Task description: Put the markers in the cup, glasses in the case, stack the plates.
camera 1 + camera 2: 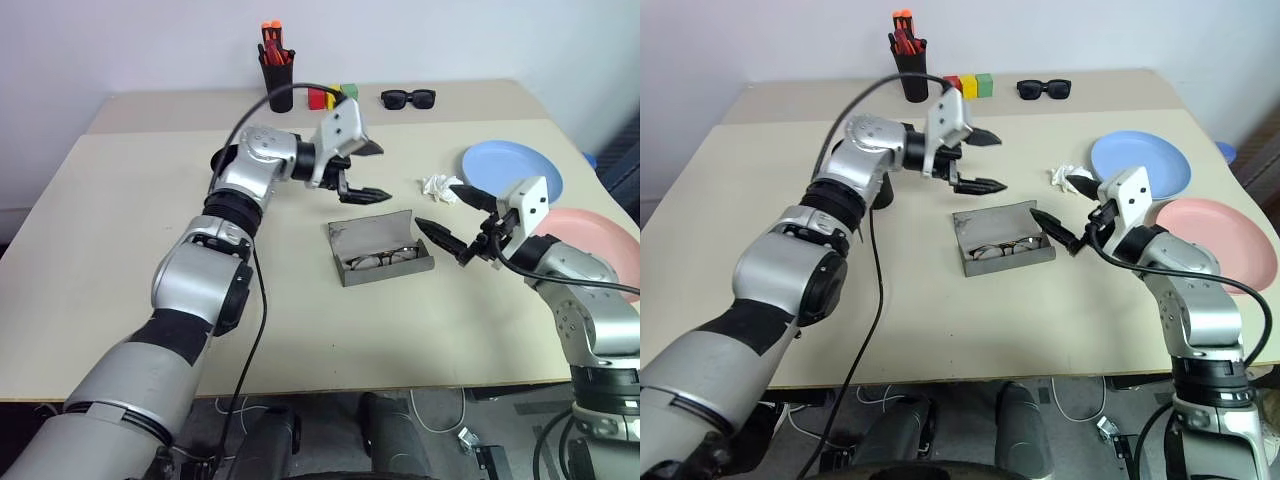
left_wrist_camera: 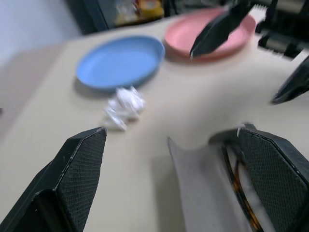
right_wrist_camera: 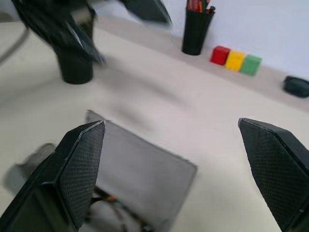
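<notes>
- Beige table (image 1: pixel 130 250) against a plain pale wall, matte top.
- Back edge: narrow black pen pot (image 1: pixel 277 85) stuffed with orange-capped pens, then red, yellow and green blocks (image 1: pixel 969 84), then chunky sunglasses (image 1: pixel 408 98).
- Black cup (image 3: pixel 75 65) stands behind the left arm.
- left gripper (image 1: pixel 366 171) hangs above the case, jaws spread wide, holding nothing.
- Grey case (image 1: pixel 382 250) lies open mid-table, the tortoiseshell glasses (image 1: pixel 380 259) inside it.
- right gripper (image 1: pixel 452 215) just beside the case's right end, jaws spread, empty.
- Crumpled white paper (image 1: pixel 438 186), then the blue plate (image 1: pixel 520 166) and pink plate (image 1: pixel 1230 235) side by side, unstacked.
</notes>
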`<move>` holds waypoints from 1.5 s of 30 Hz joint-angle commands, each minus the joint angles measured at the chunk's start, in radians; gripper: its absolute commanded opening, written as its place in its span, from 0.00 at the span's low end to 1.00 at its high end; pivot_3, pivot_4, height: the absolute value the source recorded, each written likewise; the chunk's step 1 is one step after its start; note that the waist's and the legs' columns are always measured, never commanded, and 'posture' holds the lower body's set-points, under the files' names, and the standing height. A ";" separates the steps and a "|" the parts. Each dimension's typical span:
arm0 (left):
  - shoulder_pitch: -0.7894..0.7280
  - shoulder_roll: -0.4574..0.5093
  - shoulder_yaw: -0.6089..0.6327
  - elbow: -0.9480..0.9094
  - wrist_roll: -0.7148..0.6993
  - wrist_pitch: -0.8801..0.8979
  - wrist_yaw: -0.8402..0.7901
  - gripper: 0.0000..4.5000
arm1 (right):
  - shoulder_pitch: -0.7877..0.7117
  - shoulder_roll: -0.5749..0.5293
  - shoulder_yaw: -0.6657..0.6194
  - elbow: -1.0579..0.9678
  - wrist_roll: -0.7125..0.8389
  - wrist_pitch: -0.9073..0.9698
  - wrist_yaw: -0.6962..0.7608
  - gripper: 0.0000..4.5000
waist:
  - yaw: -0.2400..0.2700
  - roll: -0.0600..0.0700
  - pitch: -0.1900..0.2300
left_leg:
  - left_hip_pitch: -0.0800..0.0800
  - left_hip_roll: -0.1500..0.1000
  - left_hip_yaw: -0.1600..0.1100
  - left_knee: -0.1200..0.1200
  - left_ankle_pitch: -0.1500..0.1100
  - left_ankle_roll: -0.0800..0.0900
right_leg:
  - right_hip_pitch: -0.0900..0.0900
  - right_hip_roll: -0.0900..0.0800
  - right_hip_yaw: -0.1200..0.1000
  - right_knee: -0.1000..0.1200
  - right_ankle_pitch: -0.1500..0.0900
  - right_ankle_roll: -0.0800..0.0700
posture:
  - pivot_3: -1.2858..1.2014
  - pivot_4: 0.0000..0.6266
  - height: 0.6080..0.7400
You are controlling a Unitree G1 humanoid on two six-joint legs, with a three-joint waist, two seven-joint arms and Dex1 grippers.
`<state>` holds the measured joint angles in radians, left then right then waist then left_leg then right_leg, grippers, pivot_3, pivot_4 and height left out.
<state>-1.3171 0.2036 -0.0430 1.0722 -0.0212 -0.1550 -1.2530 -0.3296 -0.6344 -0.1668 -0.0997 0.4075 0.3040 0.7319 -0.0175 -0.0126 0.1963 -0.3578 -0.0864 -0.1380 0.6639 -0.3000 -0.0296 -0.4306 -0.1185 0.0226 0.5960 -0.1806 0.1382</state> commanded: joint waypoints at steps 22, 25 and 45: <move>0.761 0.261 0.176 -1.222 -0.606 0.897 0.161 0.74 | -0.436 0.150 0.164 0.530 -0.302 -0.268 -0.120 1.00 | 0.000 0.001 0.000 | -0.002 0.000 0.000 0.000 0.002 -0.003 | -0.004 0.000 0.002 0.002 0.001 -0.002 | 0.52 0.24 1.00; 0.792 0.280 0.182 -1.257 -0.628 0.910 0.195 0.99 | -0.474 0.145 0.164 0.597 -0.318 -0.282 -0.128 1.00 | -0.003 0.001 0.000 | -0.001 0.000 0.000 0.000 0.002 -0.004 | -0.003 0.000 0.002 0.002 0.001 -0.002 | 0.52 0.24 1.00; 0.860 0.318 0.156 -1.293 -0.702 0.862 0.195 1.00 | -0.603 0.108 0.264 0.925 -0.523 -0.527 -0.143 0.02 | -0.017 0.001 0.000 | -0.001 0.000 0.001 -0.002 0.002 -0.004 | -0.003 0.000 0.002 0.001 0.001 -0.003 | 0.52 0.24 1.00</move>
<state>-0.4562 0.5155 0.1087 -0.1797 -0.7021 0.7262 -1.0604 -0.8967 -0.5103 0.0898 0.8204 -0.1009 -0.1825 0.5692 -0.0347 -0.0116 0.1960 -0.3587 -0.0863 -0.1370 0.6620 -0.2980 -0.0338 -0.4339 -0.1184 0.0251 0.5968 -0.1791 0.1357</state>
